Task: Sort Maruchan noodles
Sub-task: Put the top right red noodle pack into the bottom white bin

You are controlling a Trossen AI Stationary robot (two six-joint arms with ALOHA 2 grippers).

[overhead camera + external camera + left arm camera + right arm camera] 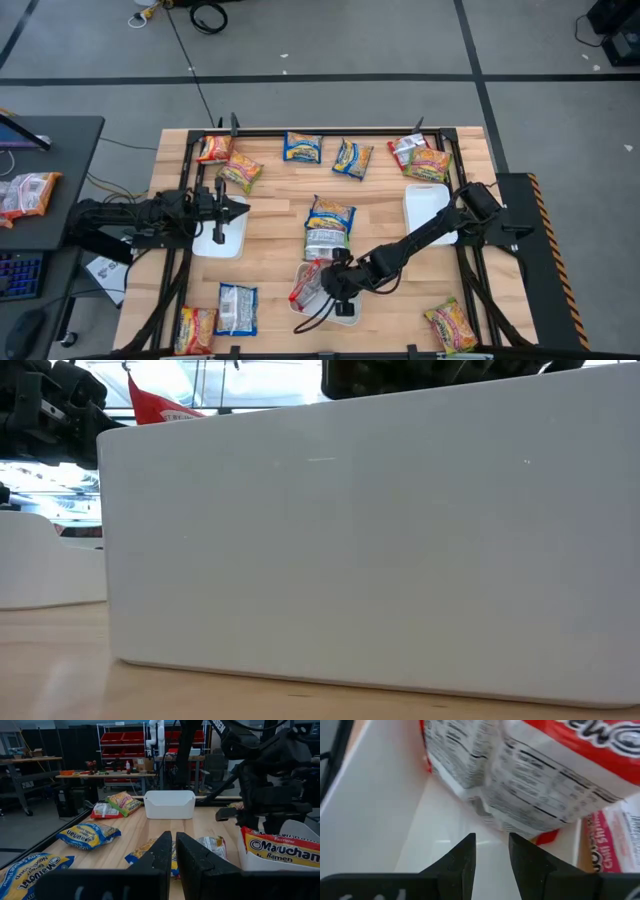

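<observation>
Maruchan noodles are counted as twelve packets on the wooden table (400, 300), though some colours are hard to judge from above. Three white trays are seen. A red-and-silver packet (308, 284) leans in the near-edge tray (345, 313); "Maruchan" and "Ramen" can be read on it. Two packets (329, 226) lie just beyond this tray, six more well beyond it along the far edge, two (218, 318) to its left and one (450, 326) to its right. The right gripper (492, 840) is held over this tray, fingers slightly parted. The left gripper (174, 837) is closed on nothing, above the left tray (222, 240).
</observation>
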